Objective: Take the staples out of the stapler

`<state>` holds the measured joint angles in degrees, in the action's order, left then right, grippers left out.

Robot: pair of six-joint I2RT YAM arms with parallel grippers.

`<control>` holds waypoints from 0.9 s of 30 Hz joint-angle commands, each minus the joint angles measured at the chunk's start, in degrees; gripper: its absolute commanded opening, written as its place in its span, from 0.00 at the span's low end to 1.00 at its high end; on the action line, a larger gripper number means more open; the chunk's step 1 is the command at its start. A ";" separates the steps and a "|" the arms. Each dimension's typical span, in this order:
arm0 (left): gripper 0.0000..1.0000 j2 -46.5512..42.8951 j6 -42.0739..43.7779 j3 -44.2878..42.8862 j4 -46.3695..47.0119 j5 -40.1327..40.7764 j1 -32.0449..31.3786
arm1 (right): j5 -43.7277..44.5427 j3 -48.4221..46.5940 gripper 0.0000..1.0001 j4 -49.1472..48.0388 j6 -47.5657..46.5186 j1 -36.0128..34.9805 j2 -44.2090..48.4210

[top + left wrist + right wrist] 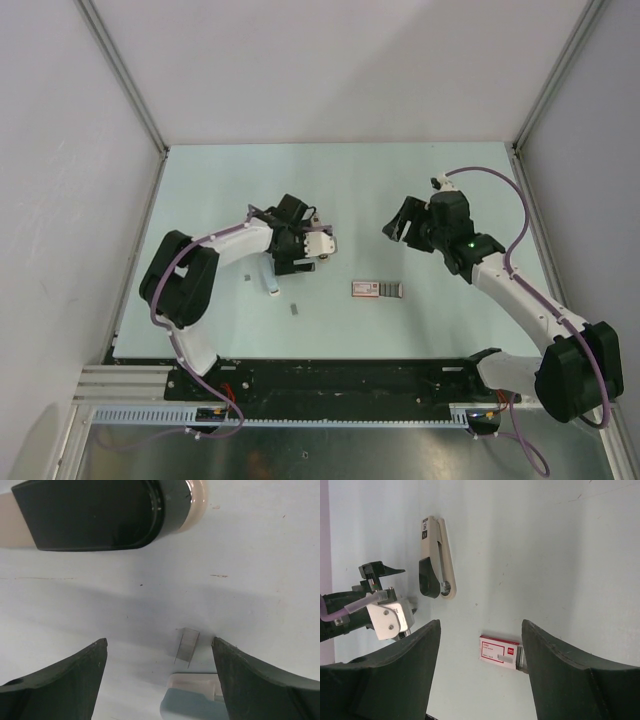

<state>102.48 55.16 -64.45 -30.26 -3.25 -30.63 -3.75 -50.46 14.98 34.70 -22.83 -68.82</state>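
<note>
The pale-blue and white stapler (192, 700) lies on the table, its end showing low between the fingers of my left gripper (159, 642). That gripper is open and holds nothing. A short grey strip of staples (186, 646) lies flat just beyond the stapler's end, nearer the right finger. From above, the left gripper (295, 262) hangs over the stapler (272, 287). My right gripper (393, 228) is raised to the right, open (481, 625) and empty. The stapler is hidden in the right wrist view.
A red-and-white staple box (378, 289) with a grey tray lies between the arms, also below the right gripper (497, 650). A cream and black elongated tool (100, 510) lies beyond the left fingers (434, 560). A small grey strip (294, 307) lies on the table.
</note>
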 commanded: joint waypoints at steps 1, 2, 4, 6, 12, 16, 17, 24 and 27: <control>0.86 2.33 2.50 -0.44 -0.60 0.17 -0.21 | -2.43 0.10 0.69 -2.50 -0.58 0.78 0.02; 0.81 2.44 2.76 -0.21 -0.77 0.30 -0.21 | -2.73 0.14 0.69 -2.55 -0.59 0.99 -0.08; 0.72 2.59 3.29 0.23 -1.12 0.69 -0.19 | -3.08 0.11 0.68 -2.65 -0.70 1.31 -0.13; 0.65 2.67 3.62 0.58 -1.23 1.16 -0.17 | -3.12 0.10 0.67 -2.52 -0.80 1.50 -0.30; 0.53 2.90 3.25 0.24 -1.73 1.74 -0.21 | -3.09 0.10 0.61 -2.26 -1.18 1.77 -0.49; 0.44 2.89 2.88 0.33 -2.08 1.94 -0.21 | -2.92 0.10 0.59 -1.99 -1.48 1.74 -0.90; 0.43 2.81 2.73 0.40 -2.17 1.98 -0.26 | -2.84 0.10 0.59 -1.89 -1.52 1.74 -1.11; 0.24 2.09 1.55 0.45 -2.79 0.91 -0.68 | -2.73 1.03 0.58 -2.25 -1.49 1.78 -1.83; 0.14 0.79 0.45 -0.08 -3.07 -0.32 -1.42 | -2.57 1.44 0.57 -2.44 -1.59 1.74 -2.12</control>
<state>103.92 56.90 -64.47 -31.55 -1.69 -31.07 -6.11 -49.50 14.52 34.24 -21.26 -70.61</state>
